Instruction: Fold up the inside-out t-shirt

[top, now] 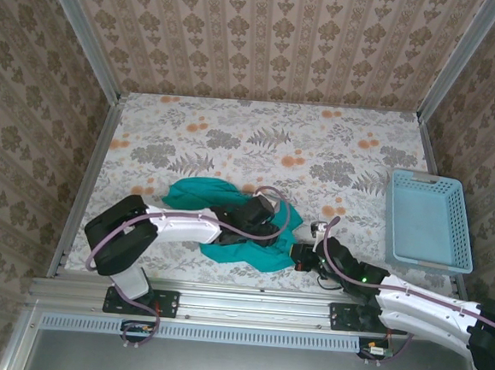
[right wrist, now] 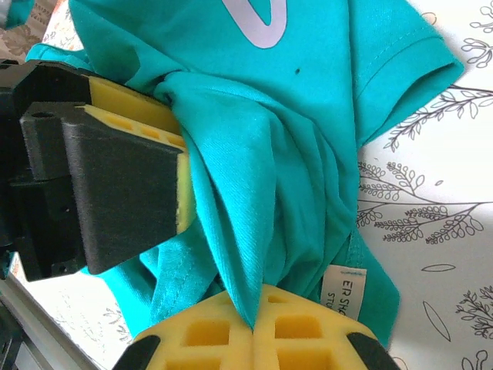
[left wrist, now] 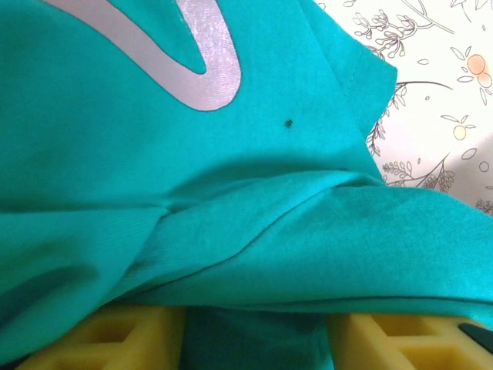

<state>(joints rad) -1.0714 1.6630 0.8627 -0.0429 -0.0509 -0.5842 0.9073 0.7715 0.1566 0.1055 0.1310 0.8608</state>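
Shirt: teal-green t-shirt point(top: 197, 195), soft knit, crumpled in a heap at the near middle of the table point(top: 319, 148); it has stitched sleeve hems, a pale grey curved print point(right wrist: 258, 19) and a small white tag point(right wrist: 343, 297).
Left gripper point(left wrist: 258, 345): yellow foam pads point(left wrist: 139, 339) stand apart, with loose cloth draped over the gap.
Right gripper point(right wrist: 254, 339): yellow gridded pads pressed together on a pulled-up fold of the shirt.
Around: floral table surface; a light-blue slotted plastic basket point(top: 429, 221) at the right, well apart from the shirt.
In the way: cloth covers the left fingers.

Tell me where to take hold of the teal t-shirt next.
Likely the sleeve, by its stitched hem, coming in from the bare tablecloth side: it lies flat and free at the edge of the t-shirt, while the middle is bunched and the right gripper pinches a fold there.
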